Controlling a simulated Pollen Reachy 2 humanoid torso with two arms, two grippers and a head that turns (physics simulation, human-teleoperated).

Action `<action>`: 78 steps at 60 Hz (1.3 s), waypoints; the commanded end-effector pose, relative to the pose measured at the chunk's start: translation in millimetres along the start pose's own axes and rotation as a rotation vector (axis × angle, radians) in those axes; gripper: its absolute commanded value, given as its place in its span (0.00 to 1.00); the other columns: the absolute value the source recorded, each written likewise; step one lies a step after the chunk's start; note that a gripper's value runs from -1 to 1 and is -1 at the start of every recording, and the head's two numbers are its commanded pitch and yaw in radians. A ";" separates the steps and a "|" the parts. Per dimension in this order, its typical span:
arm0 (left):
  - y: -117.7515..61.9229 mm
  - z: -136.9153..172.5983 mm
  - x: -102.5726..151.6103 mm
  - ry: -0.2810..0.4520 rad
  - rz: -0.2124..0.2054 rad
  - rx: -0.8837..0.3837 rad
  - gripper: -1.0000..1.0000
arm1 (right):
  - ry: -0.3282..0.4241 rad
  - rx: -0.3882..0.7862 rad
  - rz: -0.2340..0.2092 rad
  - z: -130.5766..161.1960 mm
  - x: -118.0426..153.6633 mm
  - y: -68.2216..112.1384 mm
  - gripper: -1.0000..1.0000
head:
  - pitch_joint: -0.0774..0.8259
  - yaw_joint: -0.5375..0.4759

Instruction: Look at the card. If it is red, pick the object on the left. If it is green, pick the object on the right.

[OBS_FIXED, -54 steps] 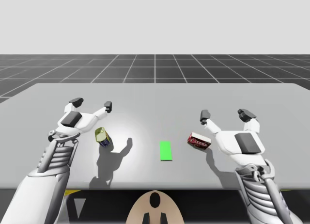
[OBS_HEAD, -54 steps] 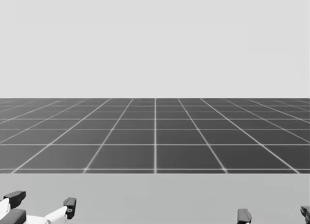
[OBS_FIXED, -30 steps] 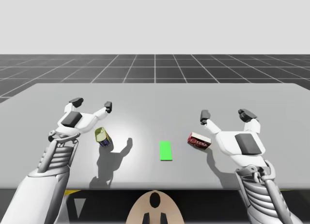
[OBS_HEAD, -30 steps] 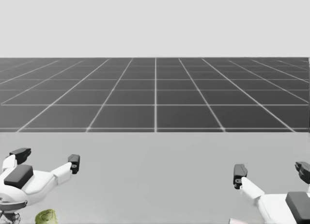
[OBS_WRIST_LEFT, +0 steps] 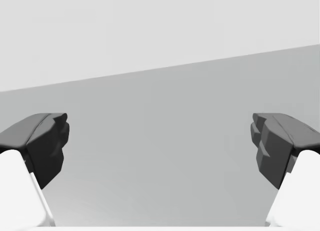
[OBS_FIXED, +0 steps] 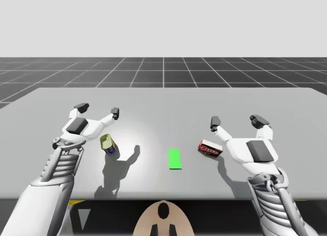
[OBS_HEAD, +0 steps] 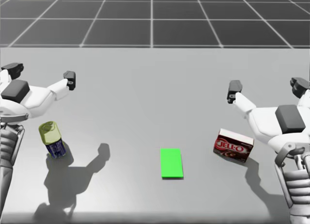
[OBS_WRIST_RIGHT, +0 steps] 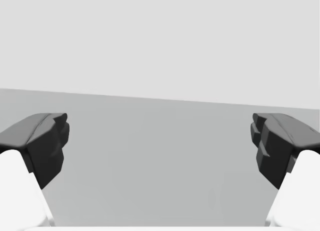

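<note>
**A:** What was on the table (OBS_HEAD: 145, 88)?

**B:** A green card (OBS_HEAD: 171, 163) lay flat near the front middle, face up. That was probably so the downward-looking head camera could read its colour. A small blue can (OBS_HEAD: 52, 139) with a yellow-green lid stood well to the card's left, and a dark red box (OBS_HEAD: 234, 145) lay to its right. Each object sat on one arm's side, which seemed meant to make "left" and "right" unmistakable.

**A:** Which one was to be picked?

**B:** Green meant the right-hand object, so the dark red box. It rested on the table just beside the right hand's white body, behind the fingertips and not between them.

**A:** And the grippers?

**B:** Both hovered above the table. The left gripper (OBS_HEAD: 41, 73) had its fingers spread wide with nothing between them. The right gripper (OBS_HEAD: 267, 87) was spread just as wide and touched nothing. It would likely need to draw back and descend over the box.
</note>
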 end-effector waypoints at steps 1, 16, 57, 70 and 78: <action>-0.6 0.2 0.4 0.000 -0.005 -0.001 0.00 | 0.005 0.001 -0.006 0.1 -1.9 2.2 0.00 | 0.78 0.51; -0.7 2.1 2.4 -0.007 -0.002 -0.003 0.00 | 0.010 0.005 -0.003 -0.3 -3.6 2.8 0.00 | 0.92 0.46; -2.4 4.1 5.6 -0.018 0.002 -0.003 0.00 | 0.006 0.011 0.005 0.0 -2.0 3.2 0.00 | 0.93 0.32; -3.4 4.3 5.2 -0.017 0.005 -0.003 0.00 | 0.007 0.015 0.007 0.3 -2.7 3.0 0.00 | 0.92 0.22; -3.7 4.5 4.9 -0.016 0.007 -0.003 0.00 | 0.011 0.015 0.007 0.1 -3.5 2.5 0.00 | 0.91 0.20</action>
